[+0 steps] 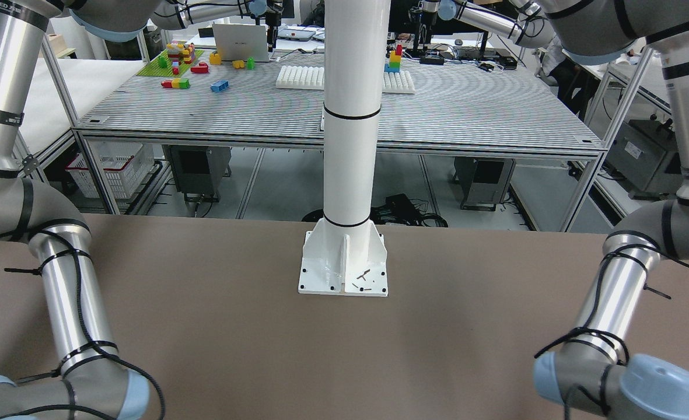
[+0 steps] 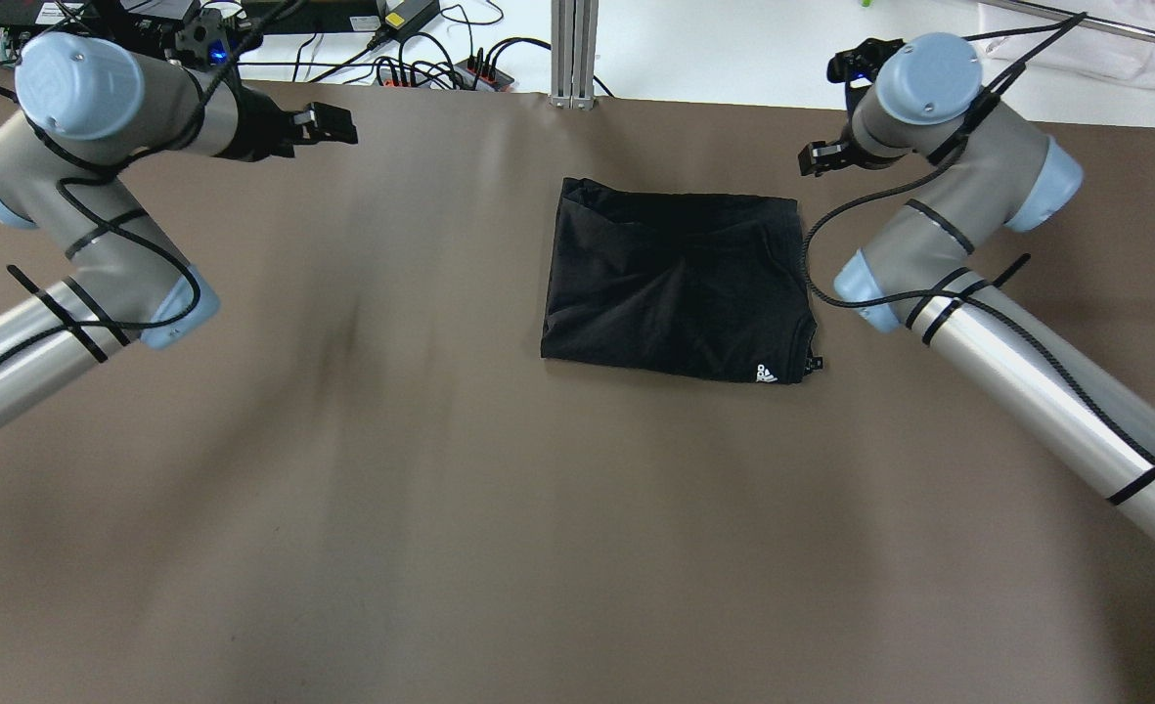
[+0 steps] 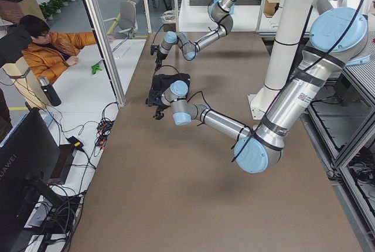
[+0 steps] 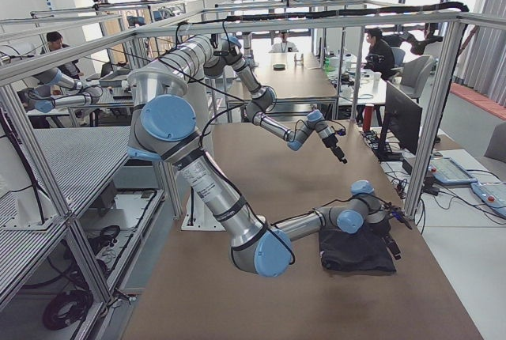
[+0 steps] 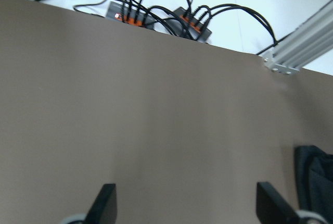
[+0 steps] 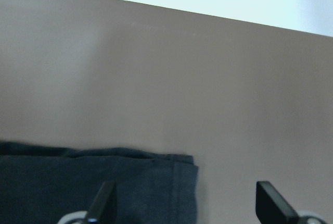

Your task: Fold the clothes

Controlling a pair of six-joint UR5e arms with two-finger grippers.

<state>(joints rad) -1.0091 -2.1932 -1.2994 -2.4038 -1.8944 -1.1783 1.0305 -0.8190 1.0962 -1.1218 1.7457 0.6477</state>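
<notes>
Clothes [image 2: 675,284] lie folded on the counter [image 2: 440,508], left end effector [image 5: 188,201] and right end effector [image 6: 188,201] both wide, empty; I judge a further fold needs an edge pinch.

Left arm [image 2: 10,347], right arm [image 2: 1027,372] — silver tubes, grey joints, pale-blue caps; black strapped cables [image 2: 856,203] behind left gripper [image 2: 342,127] and right gripper [image 2: 810,161].

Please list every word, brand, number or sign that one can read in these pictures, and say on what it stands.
"HUAWEI": on the monitor.
White logo on the clothes: a sign, no letters readable.
Arm labels: too blurred to read.
</notes>
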